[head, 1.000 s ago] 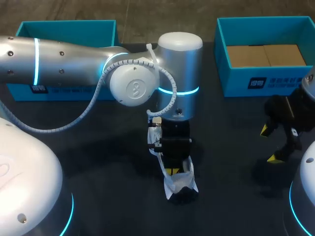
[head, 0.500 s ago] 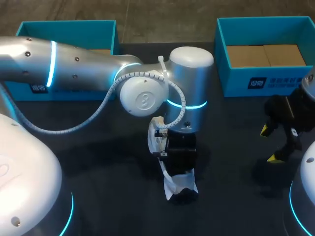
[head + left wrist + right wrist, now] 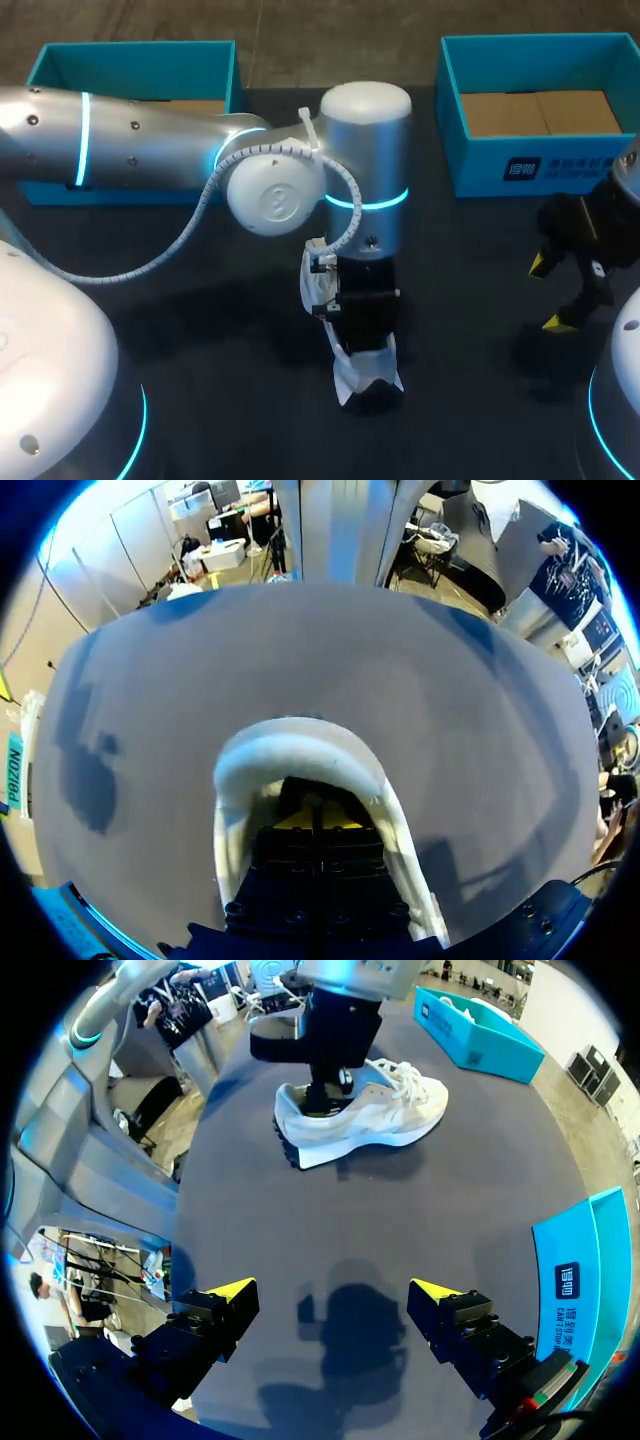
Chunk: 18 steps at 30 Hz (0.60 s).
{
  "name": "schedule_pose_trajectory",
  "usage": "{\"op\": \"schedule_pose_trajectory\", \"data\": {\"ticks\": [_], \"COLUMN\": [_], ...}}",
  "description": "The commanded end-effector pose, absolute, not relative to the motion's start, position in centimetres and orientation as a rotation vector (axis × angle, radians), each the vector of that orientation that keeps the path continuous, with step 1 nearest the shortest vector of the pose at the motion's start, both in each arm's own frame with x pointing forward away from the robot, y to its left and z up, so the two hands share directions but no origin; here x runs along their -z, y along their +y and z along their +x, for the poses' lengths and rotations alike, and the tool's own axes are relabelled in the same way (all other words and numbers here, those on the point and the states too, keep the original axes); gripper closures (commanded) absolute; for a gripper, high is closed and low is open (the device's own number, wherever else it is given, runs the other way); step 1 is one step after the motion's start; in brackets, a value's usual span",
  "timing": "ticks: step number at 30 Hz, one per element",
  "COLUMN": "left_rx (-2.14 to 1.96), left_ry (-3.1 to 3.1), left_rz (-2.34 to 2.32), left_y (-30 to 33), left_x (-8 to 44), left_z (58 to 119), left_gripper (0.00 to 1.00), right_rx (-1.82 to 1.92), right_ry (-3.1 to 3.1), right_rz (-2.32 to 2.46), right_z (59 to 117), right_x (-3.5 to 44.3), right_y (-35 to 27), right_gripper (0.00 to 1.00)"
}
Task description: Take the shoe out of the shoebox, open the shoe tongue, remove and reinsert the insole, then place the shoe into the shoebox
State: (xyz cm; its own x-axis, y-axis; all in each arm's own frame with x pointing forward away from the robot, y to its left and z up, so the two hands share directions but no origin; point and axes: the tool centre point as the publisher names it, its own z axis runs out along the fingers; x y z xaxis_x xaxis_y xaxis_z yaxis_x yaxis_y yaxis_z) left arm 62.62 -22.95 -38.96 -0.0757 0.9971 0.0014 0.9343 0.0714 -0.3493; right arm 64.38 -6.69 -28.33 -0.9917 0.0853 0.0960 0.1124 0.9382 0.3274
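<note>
Sitting inside shoe (image 3: 360,1110), left gripper (image 3: 318,820) tips together, right gripper (image 3: 330,1290) spread wide

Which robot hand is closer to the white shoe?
Left. The left gripper is down inside the shoe, at its heel end. The right gripper hangs open off to the side, not touching it.

cloth shoe (image 3: 372,1112), matt table (image 3: 300,1222), glossy metal left arm (image 3: 150,150)

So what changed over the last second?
The left arm's silver wrist swung toward the right arm and back, the left pincer staying down inside the white lace-up sneaker. The sneaker, the open right pincer, the teal shoebox at left and the teal shoebox at right stayed put.
</note>
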Motion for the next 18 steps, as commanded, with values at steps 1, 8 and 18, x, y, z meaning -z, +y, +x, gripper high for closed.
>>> {"op": "schedule_pose_trajectory", "data": {"ticks": [1,8,18], "left_rx": [-0.421,-0.445,-0.351], "left_ry": [-2.103,-2.081,-2.169], "left_rz": [-1.963,-1.947,-1.913], "left_y": [-23.1,-24.1,-23.2], "left_x": [39.2,40.9,41.9], "left_z": [62.1,61.6,63.6], "left_gripper": [1.0,1.0,1.0], "right_rx": [0.513,0.513,0.513], "right_ry": [-3.017,-3.017,-3.017], "right_rz": [-0.155,-0.155,-0.155], "right_z": [64.2,64.2,64.2], "right_x": [28.3,28.3,28.3], "right_y": [-6.7,-6.7,-6.7], "right_gripper": [0.0,0.0,0.0]}}
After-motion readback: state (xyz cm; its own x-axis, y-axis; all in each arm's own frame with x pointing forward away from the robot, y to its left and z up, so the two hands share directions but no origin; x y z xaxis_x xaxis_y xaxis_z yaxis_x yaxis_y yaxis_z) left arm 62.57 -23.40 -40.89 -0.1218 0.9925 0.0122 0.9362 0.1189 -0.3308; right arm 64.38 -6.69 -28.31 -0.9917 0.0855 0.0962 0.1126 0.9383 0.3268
